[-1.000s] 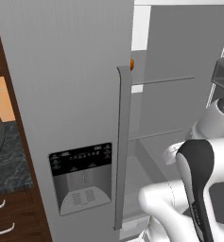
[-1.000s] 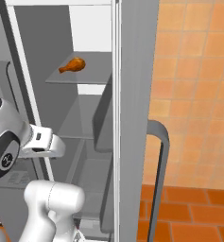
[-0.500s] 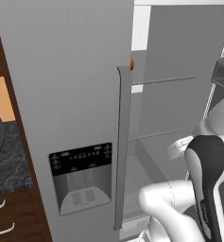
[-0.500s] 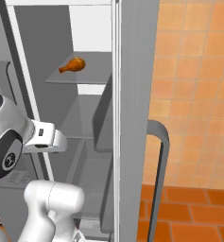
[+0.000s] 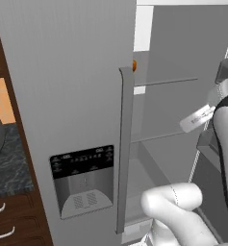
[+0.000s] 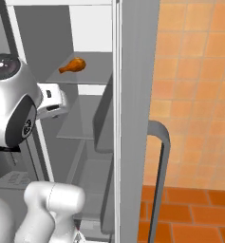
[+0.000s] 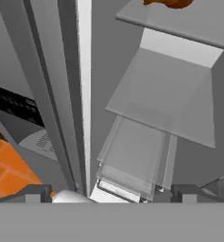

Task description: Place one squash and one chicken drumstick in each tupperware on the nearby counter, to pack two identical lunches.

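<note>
**Op:** Drumstick (image 6: 73, 65) is what I'm looking for, but starting close in: on the hand view my gripper (image 7: 111, 193) is showing its two dark tips far apart at the bottom edge, jaws standing wide, nothing between them.

**Desk:** Is it touching anything?

**Op:** No. It's hanging in free space in front of the open fridge (image 5: 62, 72). Just ahead of the tips I'm seeing the clear drawers (image 7: 137, 160) low in the fridge, and the edge of the door running up the left of that view.

**Desk:** And the arm?

**Op:** On the right base view it's rising at lower left, with the hand sitting level with the middle shelf (image 6: 80, 123), outside the compartment. On the left base view the arm is crossing the right side, past the door handle (image 5: 125, 149) and the dispenser panel (image 5: 82, 180).

**Desk:** So where is the drumstick lying?

**Op:** On the top shelf (image 6: 85, 76), above and beyond the hand, well apart from it. It's lying on its side, fat end to the right, bone tip pointing left. On the hand view I'm only catching its orange underside at the very top edge.

**Desk:** Anything else?

**Op:** Far left on the left base view, a strip of counter (image 5: 7, 163) is showing beside the fridge, with a grey object on it that I can't make out.
</note>
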